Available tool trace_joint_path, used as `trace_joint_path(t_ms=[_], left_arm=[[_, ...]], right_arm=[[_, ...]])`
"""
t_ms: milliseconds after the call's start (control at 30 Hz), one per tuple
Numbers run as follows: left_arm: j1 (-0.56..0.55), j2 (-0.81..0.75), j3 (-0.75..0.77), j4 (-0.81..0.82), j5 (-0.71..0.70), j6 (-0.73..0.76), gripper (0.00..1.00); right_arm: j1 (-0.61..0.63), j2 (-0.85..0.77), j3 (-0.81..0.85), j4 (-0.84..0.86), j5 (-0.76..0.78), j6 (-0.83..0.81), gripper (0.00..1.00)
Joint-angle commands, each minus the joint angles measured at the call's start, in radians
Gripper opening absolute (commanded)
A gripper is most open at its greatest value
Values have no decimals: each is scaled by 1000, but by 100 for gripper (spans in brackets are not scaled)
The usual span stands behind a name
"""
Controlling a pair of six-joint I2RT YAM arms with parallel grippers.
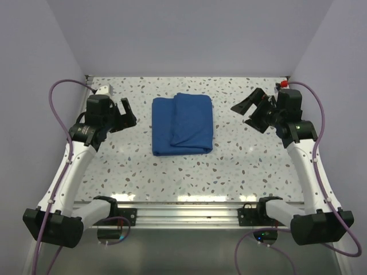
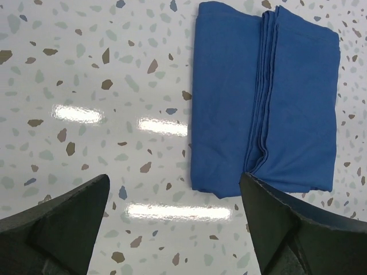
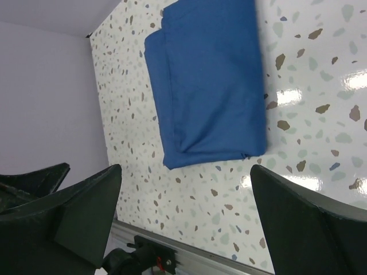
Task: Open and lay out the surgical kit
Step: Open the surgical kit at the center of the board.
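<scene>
**Item 1 — surgical kit [image 1: 182, 124].** One royal-blue cloth bundle, folded shut into a rough rectangle. It lies flat on the surface [image 1: 241, 166] at the centre of the top view, slightly above mid-frame. An upper flap overlaps its right half. The cloth hides whatever is inside. In the left wrist view the surgical kit [image 2: 229, 97] fills the upper right of the frame, with stacked cloth edges running down its middle. In the right wrist view it takes the upper centre, folded corner toward the lower left.

**Item 2 — left gripper [image 1: 125, 113].** Left of the kit in the top view, near it but apart. Released: jaws spread wide, nothing between them. In its own view the dark fingers [image 2: 57, 229] sit at the two lower corners with bare speckled surface between.

**Item 3 — right gripper [image 1: 250, 109].** Right of the kit in the top view, near it but apart, and angled toward it. Released: jaws wide, grasping nothing. In its own view the fingers [image 3: 309, 223] frame the lower corners, with the kit above the gap.

**Item 4 — surface.** White and glossy, flecked with brown, grey and blue chips, with bright light reflections.

**Item 5 — rail [image 1: 183, 213].** Aluminium, running along the bottom edge of the surface between the two arm bases.

**Item 6 — cables [image 1: 57, 109].** Purple, looping beside each arm at the frame's left and right.

**Item 7 — walls [image 1: 189, 34].** Pale lilac, enclosing the surface at top, left and right.
</scene>
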Motion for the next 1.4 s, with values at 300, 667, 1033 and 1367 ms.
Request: trace_joint_path(t_ms=[300,667,1033,1367], left_arm=[[-15,-59,-122,26,11,-40,100],[-15,-96,-157,-20,-43,-49,100],[-15,-226,-256,-95,-64,-71,100],[-15,-282,-263,-149,-66,-72,100]], right_arm=[[202,58,220,-36,103,-190,99],[728,683,909,-473,666,-362,98],[822,997,1032,-501,646,-342,95],[821,1197,1081,-433,675,-350,95]])
